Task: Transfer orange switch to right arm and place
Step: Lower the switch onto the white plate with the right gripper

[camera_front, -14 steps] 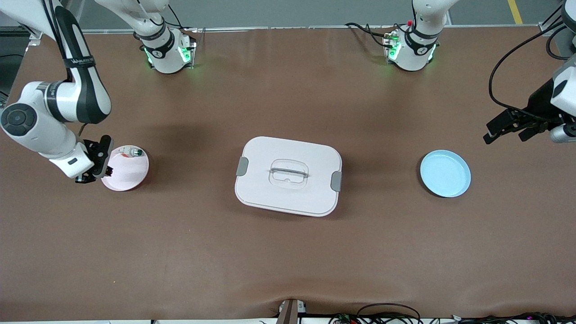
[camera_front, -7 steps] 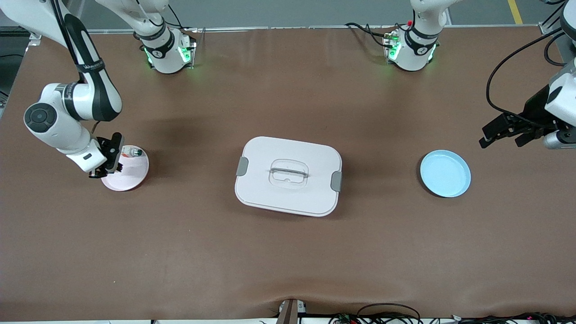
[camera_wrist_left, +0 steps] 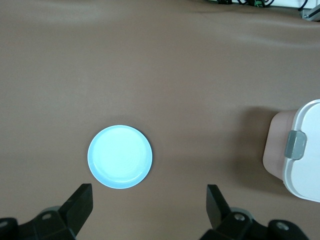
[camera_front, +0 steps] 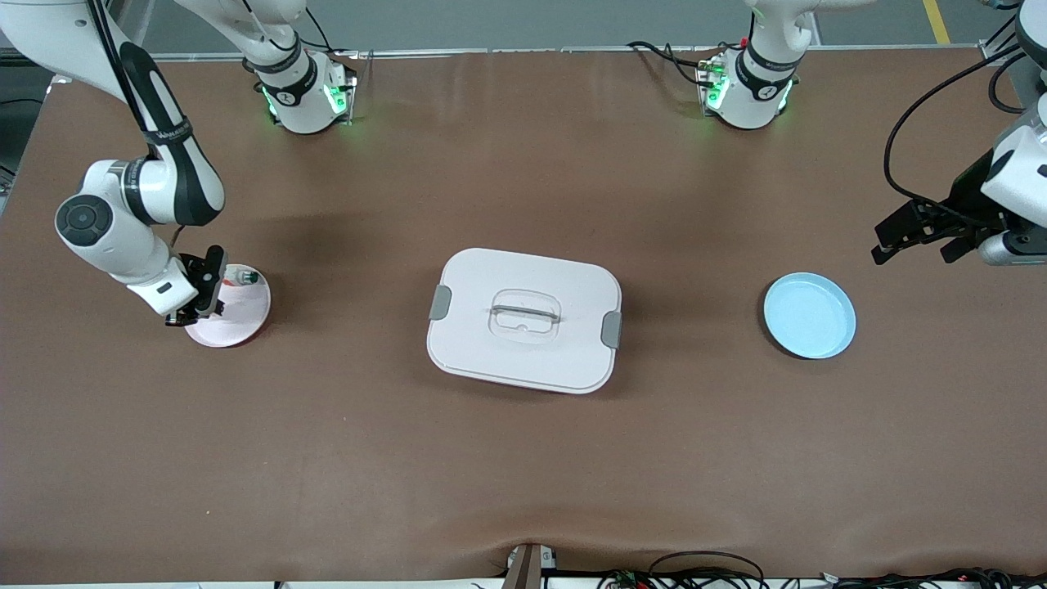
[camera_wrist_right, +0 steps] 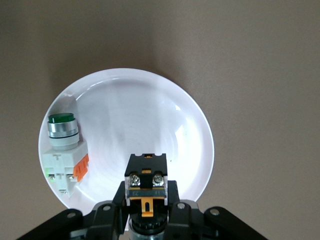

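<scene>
The orange switch [camera_wrist_right: 145, 181], a small black block with orange tabs and two screws, sits clamped between the jaws of my right gripper [camera_wrist_right: 145, 200]. That gripper [camera_front: 196, 296] hangs over the rim of a pale pink plate [camera_front: 241, 315] at the right arm's end of the table. The switch itself is hidden by the hand in the front view. On the plate [camera_wrist_right: 150, 105] lies a small white piece with a green end [camera_wrist_right: 62, 150]. My left gripper [camera_front: 914, 237] waits open in the air by the left arm's end, its fingers [camera_wrist_left: 80, 202] wide apart over bare table.
A white lidded box [camera_front: 523, 319] with grey latches stands at the table's middle. A light blue plate [camera_front: 810, 315] lies toward the left arm's end, with nothing on it. Cables run along the table edge nearest the front camera.
The right gripper, still holding the switch, has moved a little farther over the pink plate. The left gripper has drifted slightly and stays open.
</scene>
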Controlling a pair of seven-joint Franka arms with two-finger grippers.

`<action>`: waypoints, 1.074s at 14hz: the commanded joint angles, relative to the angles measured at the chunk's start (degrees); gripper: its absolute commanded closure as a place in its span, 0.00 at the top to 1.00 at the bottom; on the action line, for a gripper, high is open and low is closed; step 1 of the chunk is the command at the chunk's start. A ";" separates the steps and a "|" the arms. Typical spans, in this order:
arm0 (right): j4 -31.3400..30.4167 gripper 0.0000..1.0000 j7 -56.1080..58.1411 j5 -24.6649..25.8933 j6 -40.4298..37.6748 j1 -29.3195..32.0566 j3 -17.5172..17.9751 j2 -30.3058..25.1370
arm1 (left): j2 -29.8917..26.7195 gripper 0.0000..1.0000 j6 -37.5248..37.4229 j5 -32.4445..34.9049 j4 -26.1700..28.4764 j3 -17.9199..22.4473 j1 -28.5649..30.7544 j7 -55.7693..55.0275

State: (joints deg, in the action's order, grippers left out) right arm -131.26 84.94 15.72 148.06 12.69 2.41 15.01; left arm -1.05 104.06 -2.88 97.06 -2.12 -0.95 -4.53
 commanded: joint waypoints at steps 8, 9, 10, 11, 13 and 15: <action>-0.93 0.00 -0.74 2.74 5.65 1.28 0.32 3.62 | -0.88 1.00 -8.08 1.74 -4.33 1.95 -2.30 -0.04; -1.10 0.00 -0.74 3.26 6.88 1.28 -0.03 4.23 | -0.88 1.00 -8.08 1.74 -4.33 1.86 -2.39 0.04; -1.19 0.00 -0.74 3.35 7.85 1.28 -0.56 4.94 | -1.06 1.00 -8.17 1.91 -4.33 1.86 -2.39 0.13; -1.28 0.00 -0.74 3.35 8.47 1.20 -0.74 5.38 | -1.49 1.00 -9.39 1.83 -4.24 1.77 -2.30 0.04; -1.28 0.00 -0.74 3.35 8.65 1.20 -0.91 5.73 | -1.32 1.00 -9.93 1.47 -4.33 1.77 -2.48 -0.22; -1.45 0.00 -0.83 3.35 8.65 1.28 -0.91 5.73 | -1.32 1.00 -9.93 1.21 -4.42 1.95 -2.30 0.65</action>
State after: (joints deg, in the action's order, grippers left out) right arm -131.93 84.90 17.22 155.82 12.80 0.99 21.11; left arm -1.72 95.40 -2.10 93.12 -0.46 -3.00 -4.53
